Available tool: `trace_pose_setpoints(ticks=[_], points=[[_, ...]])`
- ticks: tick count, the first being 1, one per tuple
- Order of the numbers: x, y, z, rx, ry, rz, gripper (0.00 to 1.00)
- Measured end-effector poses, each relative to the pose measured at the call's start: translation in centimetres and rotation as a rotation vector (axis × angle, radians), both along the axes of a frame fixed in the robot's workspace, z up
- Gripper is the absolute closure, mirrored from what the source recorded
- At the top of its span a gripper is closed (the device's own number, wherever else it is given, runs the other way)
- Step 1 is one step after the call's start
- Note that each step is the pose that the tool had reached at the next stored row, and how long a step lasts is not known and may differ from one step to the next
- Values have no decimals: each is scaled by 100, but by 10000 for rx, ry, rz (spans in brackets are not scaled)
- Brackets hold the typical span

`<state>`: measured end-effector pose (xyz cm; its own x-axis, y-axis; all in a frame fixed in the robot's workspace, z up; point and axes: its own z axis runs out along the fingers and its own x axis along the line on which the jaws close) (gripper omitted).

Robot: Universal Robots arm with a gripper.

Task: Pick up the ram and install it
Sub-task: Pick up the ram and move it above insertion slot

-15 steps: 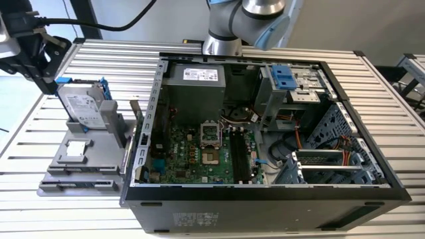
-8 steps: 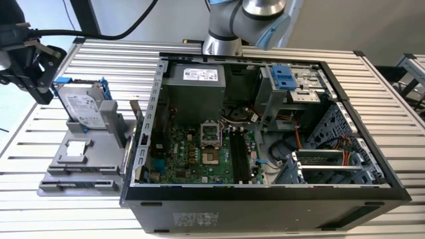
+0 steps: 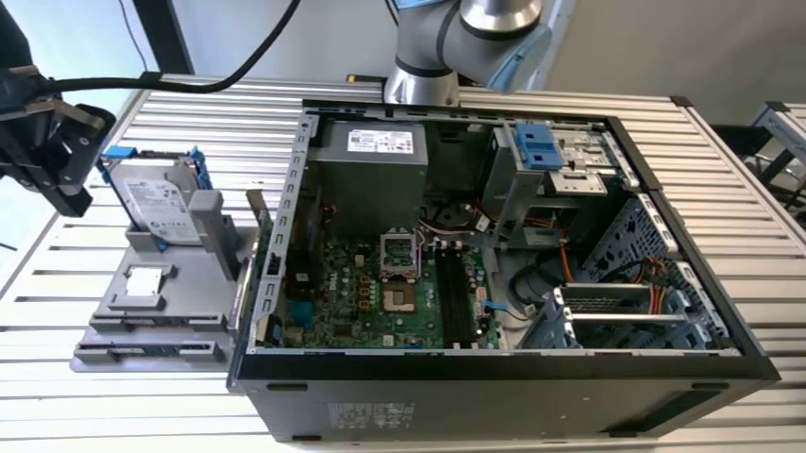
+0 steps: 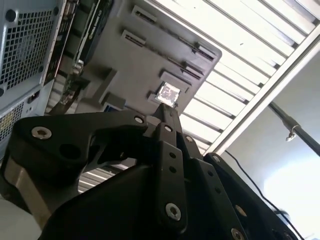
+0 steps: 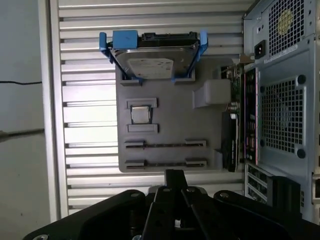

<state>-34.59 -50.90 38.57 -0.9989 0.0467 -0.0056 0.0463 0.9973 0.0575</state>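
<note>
From my station, the black two-finger gripper (image 3: 72, 196) hangs in the upper left of the exterior view, above the far end of the flat grey plastic parts tray (image 3: 189, 283) on the slatted metal table (image 3: 38, 311). In both wrist views its fingers look pressed together at the tip (image 5: 174, 174), with nothing between them.

The ram (image 5: 165, 145), a thin dark stick of circuit board, stands on edge between two small grey brackets in the tray. I pick it out in the first wrist view as a narrow dark line. The second pair of brackets (image 5: 165, 162), which also holds a thin dark stick, lies between it and the fingertips. Beyond the ram comes the small square silver chip (image 5: 140, 114), then the white-labelled silver hard drive in its blue frame (image 5: 155, 62).

The relation that matters: the ram lies ahead of the fingertips, well apart from them and lower, and its long axis runs crosswise to the line from the tip to the stick. In the exterior view that puts it in the lower left of the frame, below and to the right of the gripper.

The open black computer tower (image 3: 504, 377) sits just beside the tray, toward the exterior view's right. The long black slots (image 3: 456, 293) on its green motherboard (image 3: 377, 293) appear unfilled, so I judge the ram not yet picked up.
</note>
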Motion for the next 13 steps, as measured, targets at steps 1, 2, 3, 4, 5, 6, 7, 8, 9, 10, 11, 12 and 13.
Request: trace_pose_setpoints(ticks=[1, 2, 3, 4, 5, 6, 7, 8, 9, 10, 11, 12, 13], points=[[1, -13, 0, 3, -11, 12, 100], [1, -34, -1, 5, -15, 21, 100], [0, -60, 0, 4, -15, 25, 100], [0, -74, -1, 5, -16, 29, 100], [-1, -77, -1, 5, -16, 32, 100], [-1, -77, -1, 4, -16, 34, 100], [-1, -77, -1, 4, -16, 39, 100], [-1, -77, -1, 4, -16, 43, 100], [0, -77, -1, 4, -15, 55, 100], [0, -77, -1, 4, -15, 70, 100], [-1, -77, -1, 4, -16, 74, 100], [0, -77, -1, 4, -15, 78, 100], [-1, -77, -1, 5, -16, 82, 100]])
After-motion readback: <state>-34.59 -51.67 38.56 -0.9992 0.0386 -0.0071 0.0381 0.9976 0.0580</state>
